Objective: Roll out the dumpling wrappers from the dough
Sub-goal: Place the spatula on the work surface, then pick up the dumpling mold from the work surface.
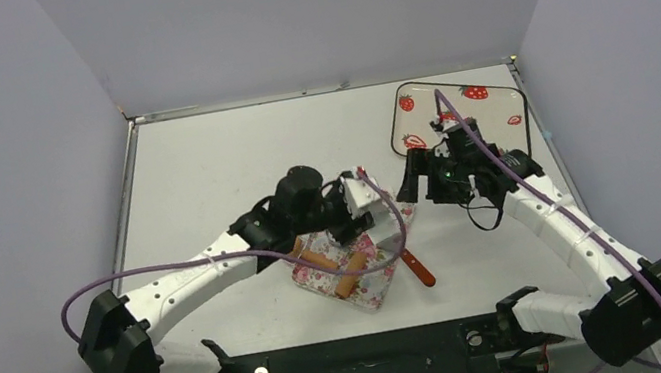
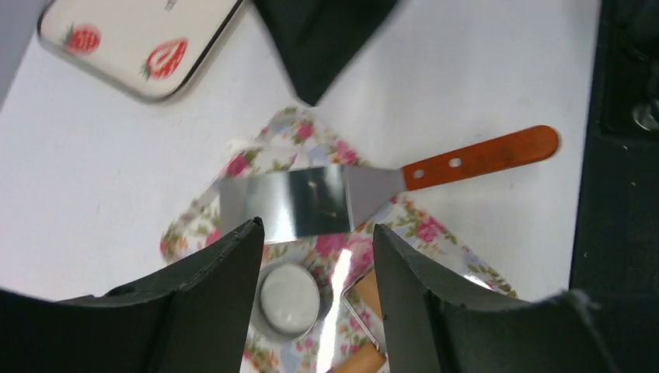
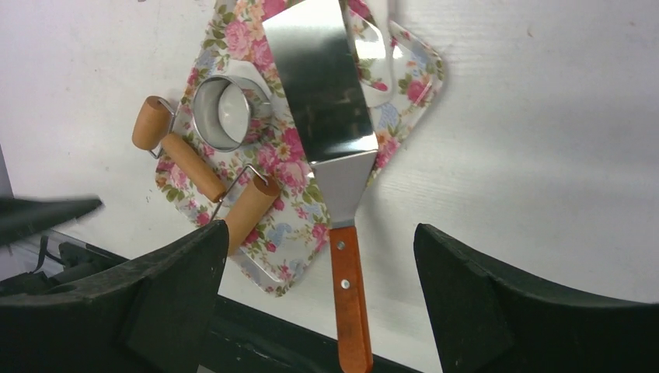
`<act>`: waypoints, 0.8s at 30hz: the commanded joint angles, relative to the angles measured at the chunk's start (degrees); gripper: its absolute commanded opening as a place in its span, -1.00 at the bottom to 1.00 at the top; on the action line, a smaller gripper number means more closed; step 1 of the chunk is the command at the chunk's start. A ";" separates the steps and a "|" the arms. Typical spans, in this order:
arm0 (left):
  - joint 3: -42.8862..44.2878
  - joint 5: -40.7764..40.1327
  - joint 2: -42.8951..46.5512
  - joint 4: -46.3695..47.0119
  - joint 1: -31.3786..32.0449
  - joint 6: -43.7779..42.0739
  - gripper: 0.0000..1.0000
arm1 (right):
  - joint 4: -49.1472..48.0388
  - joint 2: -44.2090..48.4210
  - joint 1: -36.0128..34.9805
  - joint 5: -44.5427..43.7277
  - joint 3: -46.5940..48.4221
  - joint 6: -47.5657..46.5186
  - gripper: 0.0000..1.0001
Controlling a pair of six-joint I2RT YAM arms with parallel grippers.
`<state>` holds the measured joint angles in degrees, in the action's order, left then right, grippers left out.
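Plainly, left hand (image 2: 317,233) and right hand (image 3: 320,233) spread wide — spatula (image 3: 322,93) across floral tray (image 3: 295,225), beside ring (image 3: 203,106) encircling dough (image 3: 235,115).

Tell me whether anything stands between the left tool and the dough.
Only the metal ring encircling the dough on the floral tray; the left tool, open, frames both. The spatula lies further along the tray.

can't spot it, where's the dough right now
The dough sits inside the ring on the floral tray, between the roller and the spatula blade in the right wrist view.
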<state>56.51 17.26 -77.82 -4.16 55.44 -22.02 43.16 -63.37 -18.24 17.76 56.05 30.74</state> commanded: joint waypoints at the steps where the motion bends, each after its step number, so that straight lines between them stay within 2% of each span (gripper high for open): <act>1: 8.41 -0.31 -4.93 -16.73 -11.02 18.87 0.03 | -4.07 -5.60 -6.17 -6.65 6.94 1.85 0.65; 4: 13.31 -9.18 -9.83 -27.03 -13.99 23.64 0.04 | -5.29 -9.85 -8.02 -9.66 8.79 3.55 0.63; 7: 14.84 -10.84 -13.82 -31.02 -13.90 24.65 0.04 | -8.99 -11.87 -9.07 -10.28 8.20 4.78 0.64; 10: 14.49 -13.07 -16.06 -29.04 -13.99 23.16 0.05 | -12.21 -13.37 -9.41 -9.89 7.80 5.19 0.64; 12: 14.00 -13.98 -17.32 -27.02 -13.99 18.36 0.05 | -12.71 -14.52 -9.44 -10.18 7.85 5.18 0.64; 20: 13.60 -16.48 -22.92 -20.99 -12.92 13.27 0.06 | -14.55 -16.71 -9.45 -8.79 5.81 5.80 0.63; 24: 10.65 -19.17 -23.69 -17.12 -12.78 12.56 -0.10 | -14.34 -16.42 -9.45 -8.09 4.84 5.88 0.63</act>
<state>69.28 1.45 -100.75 -26.81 42.11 -7.01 31.68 -80.31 -27.42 9.32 61.47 35.88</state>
